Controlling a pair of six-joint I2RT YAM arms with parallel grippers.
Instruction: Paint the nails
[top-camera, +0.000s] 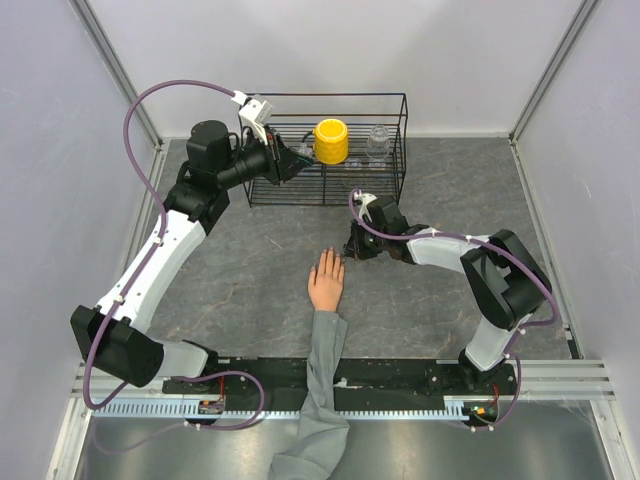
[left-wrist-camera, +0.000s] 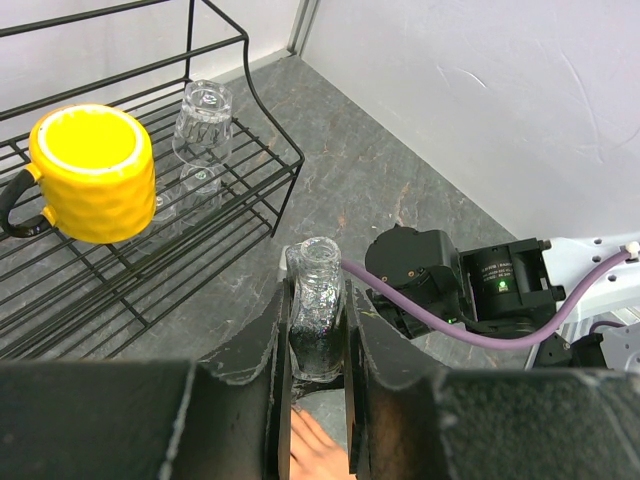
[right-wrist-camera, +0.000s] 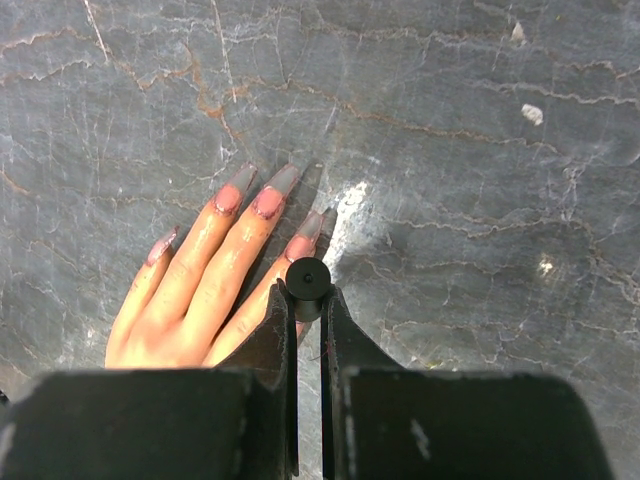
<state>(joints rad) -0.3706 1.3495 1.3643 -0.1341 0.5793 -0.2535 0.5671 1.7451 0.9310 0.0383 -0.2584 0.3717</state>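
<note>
right gripper (right-wrist-camera: 308, 300) is clenching the black brush cap (right-wrist-camera: 308, 278), hovering it over the nails (right-wrist-camera: 268, 203) of the mannequin hand (top-camera: 326, 282) mid-worktop, looks lined up for a stroke. left gripper (left-wrist-camera: 318, 345) is gripping the open glitter bottle (left-wrist-camera: 318, 300) by the far edge, probably for re-dipping.

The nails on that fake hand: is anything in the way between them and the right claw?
Nothing visible is in the way. The right gripper hangs over the hand's fingers, pinching a round black cap. The nails lie uncovered just beyond it, with only bare table around them.
</note>
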